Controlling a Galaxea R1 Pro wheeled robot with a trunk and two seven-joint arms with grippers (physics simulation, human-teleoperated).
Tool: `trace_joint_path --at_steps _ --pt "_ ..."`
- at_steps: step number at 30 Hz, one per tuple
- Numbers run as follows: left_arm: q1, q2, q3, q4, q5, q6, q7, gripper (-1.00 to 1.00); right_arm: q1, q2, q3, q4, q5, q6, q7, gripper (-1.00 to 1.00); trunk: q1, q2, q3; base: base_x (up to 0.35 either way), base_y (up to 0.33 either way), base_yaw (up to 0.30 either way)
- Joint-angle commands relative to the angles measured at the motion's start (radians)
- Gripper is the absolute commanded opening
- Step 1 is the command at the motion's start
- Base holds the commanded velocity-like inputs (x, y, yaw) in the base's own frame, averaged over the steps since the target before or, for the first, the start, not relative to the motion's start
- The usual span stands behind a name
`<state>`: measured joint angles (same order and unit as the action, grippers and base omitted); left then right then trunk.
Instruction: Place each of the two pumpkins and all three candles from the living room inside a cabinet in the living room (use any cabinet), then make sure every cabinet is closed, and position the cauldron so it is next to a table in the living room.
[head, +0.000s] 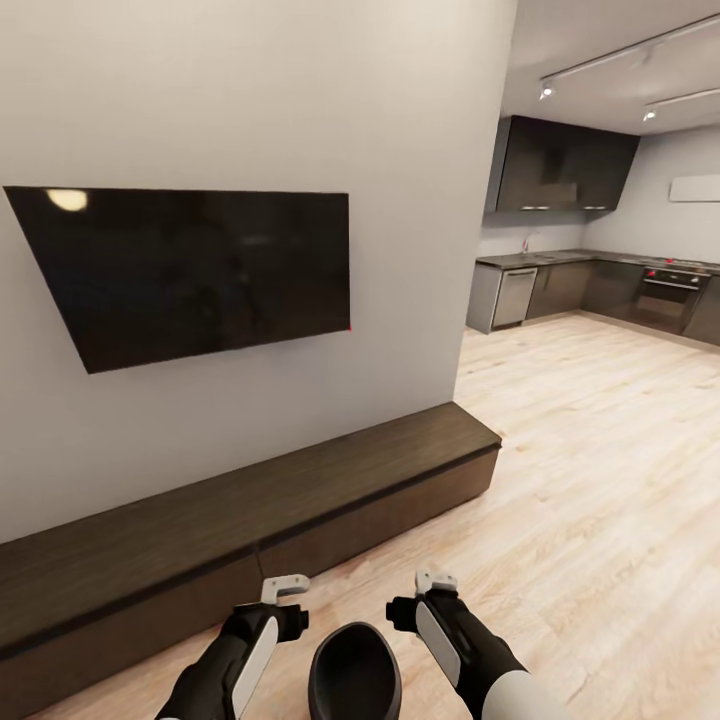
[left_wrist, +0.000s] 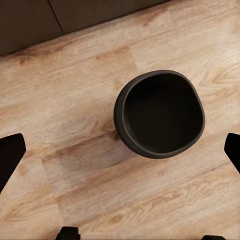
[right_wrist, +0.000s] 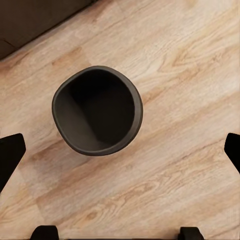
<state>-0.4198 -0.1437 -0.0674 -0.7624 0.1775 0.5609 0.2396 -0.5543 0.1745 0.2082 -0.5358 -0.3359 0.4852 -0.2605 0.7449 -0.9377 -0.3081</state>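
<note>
Cauldron (head: 354, 672) duty looks like the step in hand: the pot sits upright on the wood floor (head: 600, 480) between your two arms, just in front of the long low cabinet (head: 250, 510). From both wrist views you look straight down into it: a round, thick-walled, matte dark bowl (left_wrist: 160, 115) with a slightly uneven rim and an empty black hollow (right_wrist: 97, 111).

Your left gripper (head: 285, 588) and right gripper (head: 437, 582) hang above the floor on either side of the pot. Each wrist view shows its fingers spread wide at the frame edges with nothing between them, so both are apart and empty, neither touching the pot.

No table, pumpkin or candle is visible from here. My reading is that your next move calls for lowering both arms to pinch the rim or press the sides, then turning the base to find the table.

Cabinet fronts are dark brown, flat and handleless, with thin seams; from here they appear shut. Above hangs a glossy black wall screen (head: 190, 270) on a plain pale wall (head: 400, 100). Floor planks are light, grained and faintly shiny. A dark grey kitchen (head: 600, 280) lies well apart beyond the wall's end.
</note>
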Motion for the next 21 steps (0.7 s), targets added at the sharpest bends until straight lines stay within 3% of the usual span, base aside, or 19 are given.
trace_joint_path --at_steps 1,21 --pt "-0.001 0.0 -0.004 -0.002 0.01 0.004 0.009 1.0 0.0 0.0 0.003 -0.001 -0.009 -0.002 -0.009 1.0 0.004 -0.008 -0.005 0.0 0.0 0.0" --pt "-0.001 -0.002 -0.009 -0.001 0.01 0.004 0.003 1.0 -0.001 0.0 0.003 0.002 -0.011 -0.006 -0.009 1.0 0.081 -0.148 -0.067 0.0 0.0 0.0"
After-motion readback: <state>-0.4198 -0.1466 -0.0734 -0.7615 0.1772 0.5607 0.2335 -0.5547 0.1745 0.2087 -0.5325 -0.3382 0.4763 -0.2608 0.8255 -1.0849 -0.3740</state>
